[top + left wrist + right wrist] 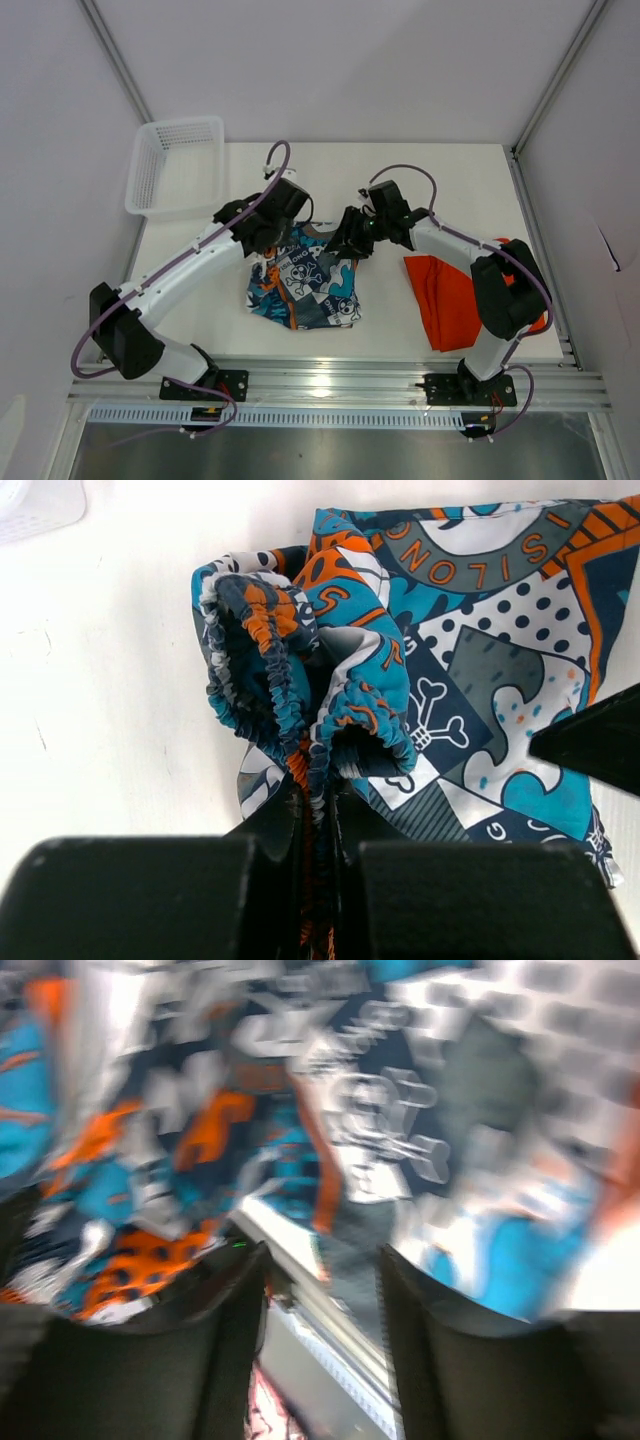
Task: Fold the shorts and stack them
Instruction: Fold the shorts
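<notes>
Two pairs are on the desk (470, 190). Our left jaws are pinched shut on the elastic waistband (270, 670) of the patterned shorts (305, 285), which bunch just ahead of them and spread toward the right jaws. Those stand apart, gripping nothing, with blurred cloth close in front. We should take the opposite waistband corner level with the left before folding. The orange shorts (450, 295) lie well to the right of the right jaws.

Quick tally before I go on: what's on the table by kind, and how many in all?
Shorts: 2 (patterned pair, orange pair)
White mesh basket: 1
Total: 3
</notes>
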You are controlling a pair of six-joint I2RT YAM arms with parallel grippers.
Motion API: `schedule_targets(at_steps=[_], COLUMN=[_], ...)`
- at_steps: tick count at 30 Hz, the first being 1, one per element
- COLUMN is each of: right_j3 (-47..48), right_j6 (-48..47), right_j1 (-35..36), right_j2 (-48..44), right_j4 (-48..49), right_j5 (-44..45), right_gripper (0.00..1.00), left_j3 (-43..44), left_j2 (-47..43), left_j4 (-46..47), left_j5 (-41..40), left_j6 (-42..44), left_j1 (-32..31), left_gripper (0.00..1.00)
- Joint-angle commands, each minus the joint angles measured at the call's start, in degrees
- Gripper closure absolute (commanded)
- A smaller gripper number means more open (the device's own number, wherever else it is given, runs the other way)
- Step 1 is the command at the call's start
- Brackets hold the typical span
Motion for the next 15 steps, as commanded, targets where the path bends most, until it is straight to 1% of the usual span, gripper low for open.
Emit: schedule_targets(at_steps=[1,3,5,7,11,15], right_j3=[-2.08,-2.53,-3.49,-4.28,-4.9,-5.78], right_j6=[-6.41,-8.69,-9.67,-10.55,-11.43,-11.96], right_j1=[-2.05,-2.41,-2.41,-2.5,-2.5,-2.24], right_j2=[-4.87,-6.11,-7.25,-7.35,-5.94,-4.45], right_j4=[-8.82,-11.21,-13.41,-13.77,-13.68,-11.84], right_j5=[10.95,15.8,20.55,21.97,22.68,21.81], right_gripper=[0.53,0.58,0.65,0.72,0.78,0.79], left_j3=[1.08,1.6,2.05,2.92,5.29,8.72], left_j2=[0.5,1.91,3.66,4.72,7.8,12.18], left_j4=[1.28,0.49,-0.04,-1.0,-2.5,-5.22], left_j5=[-3.6,-5.27,-6.07,-8.08,-10.02,-13.45], left_j6=[-2.25,-3.22,-4.63,-6.64,-9.64,-13.24], left_j1=[-2.42,-3.83,-5.23,-6.37,-9.36,-12.17], left_gripper=[0.94,0.93,0.93,0.93,0.92,0.92])
